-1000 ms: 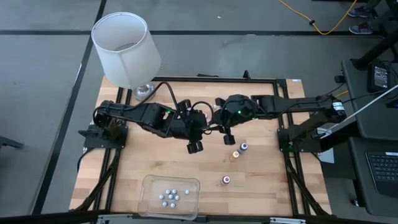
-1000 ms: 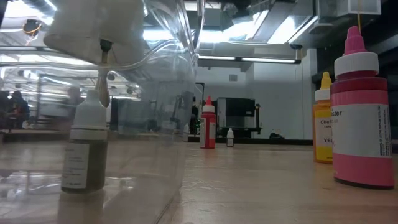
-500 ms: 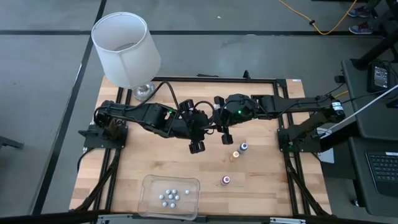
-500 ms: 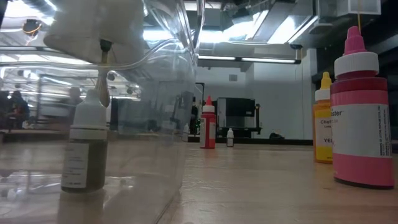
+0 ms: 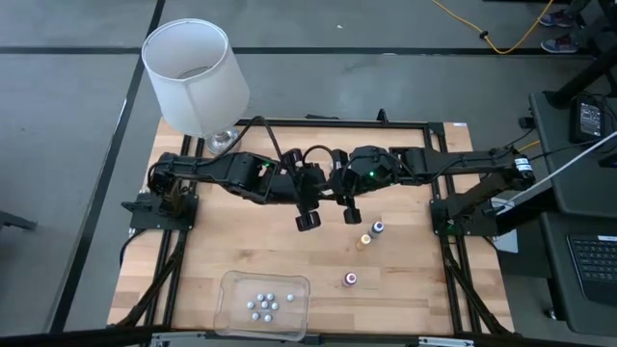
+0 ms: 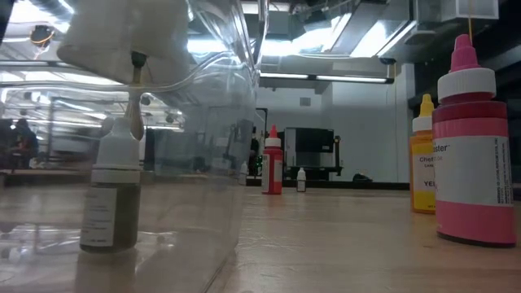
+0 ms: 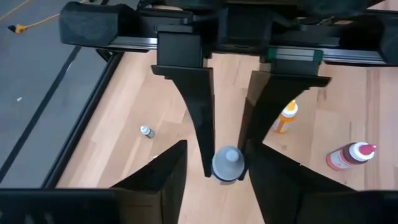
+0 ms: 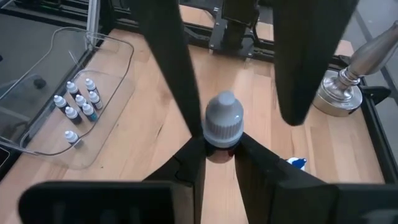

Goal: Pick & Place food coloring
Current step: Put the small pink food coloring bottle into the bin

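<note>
My right gripper [image 5: 352, 213] hangs above the middle of the table, shut on a tiny dark food coloring bottle [image 8: 221, 118] with a pale grey cap. My left gripper [image 5: 308, 220] faces it from the table's left, open. Its two fingers [image 8: 177, 81] stand on either side of the cap. One lies close against the cap, and I cannot tell whether it touches. The high view hides this bottle between the two hands. At least four more bottles stand upright on the table, among them a blue-capped one [image 5: 378, 227], an orange one [image 5: 364, 240] and a pink one [image 5: 351, 279]. My right gripper pinches the bottle's dark body [image 8: 219, 149], just below the cap, between its two fingers [image 8: 189, 165]. The cap [image 7: 227, 163] sticks out past the fingertips toward my left gripper. The bottle is lifted clear of the table.
A clear plastic tray [image 5: 231, 289] with several small bottles in it lies near the table's front edge. A white-shaded lamp [image 5: 196, 77] stands at the far left corner, on a metal base [image 8: 339, 93]. Black frame rails [image 5: 439, 241] run along the table's sides.
My left gripper has edged toward the table's right and far side, closer to my right gripper. My right gripper and the bottles on the table have kept still.
</note>
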### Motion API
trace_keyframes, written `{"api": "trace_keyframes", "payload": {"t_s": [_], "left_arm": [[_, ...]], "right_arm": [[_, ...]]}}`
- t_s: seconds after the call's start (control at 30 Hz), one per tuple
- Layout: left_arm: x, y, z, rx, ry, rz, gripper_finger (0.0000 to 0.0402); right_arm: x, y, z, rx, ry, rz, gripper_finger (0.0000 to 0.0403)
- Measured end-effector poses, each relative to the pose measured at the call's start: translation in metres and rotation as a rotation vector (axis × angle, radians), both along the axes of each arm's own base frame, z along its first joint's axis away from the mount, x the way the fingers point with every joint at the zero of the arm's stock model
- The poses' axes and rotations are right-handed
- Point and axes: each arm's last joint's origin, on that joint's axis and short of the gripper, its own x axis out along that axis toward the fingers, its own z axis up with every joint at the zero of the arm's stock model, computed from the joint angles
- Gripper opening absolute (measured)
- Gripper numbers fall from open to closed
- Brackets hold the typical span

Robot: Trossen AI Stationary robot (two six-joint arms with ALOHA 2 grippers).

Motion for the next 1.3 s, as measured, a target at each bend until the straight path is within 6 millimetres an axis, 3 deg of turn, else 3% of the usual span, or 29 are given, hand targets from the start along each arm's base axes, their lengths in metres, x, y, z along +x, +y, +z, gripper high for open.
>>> {"api": "trace_keyframes", "payload": {"t_s": [0.47,0.8,1.1,1.3], "left_arm": [[0.000,-0.002,-0.001,-0.065,0.005,-0.029,0.0057],[0.000,-0.003,-0.001,-0.072,0.005,-0.035,0.0057],[0.000,-0.003,-0.001,-0.074,0.010,-0.038,0.0058],[-0.003,-0.004,-0.004,-0.095,0.042,-0.017,0.0058]], "right_arm": [[0.000,0.000,0.000,-0.004,0.001,0.004,0.0078],[0.000,0.001,0.000,-0.004,-0.001,0.044,0.0082],[-0.006,0.001,0.010,-0.020,-0.054,0.072,0.0158],[-0.022,0.000,0.021,-0.042,-0.069,0.085,0.0212]]}}
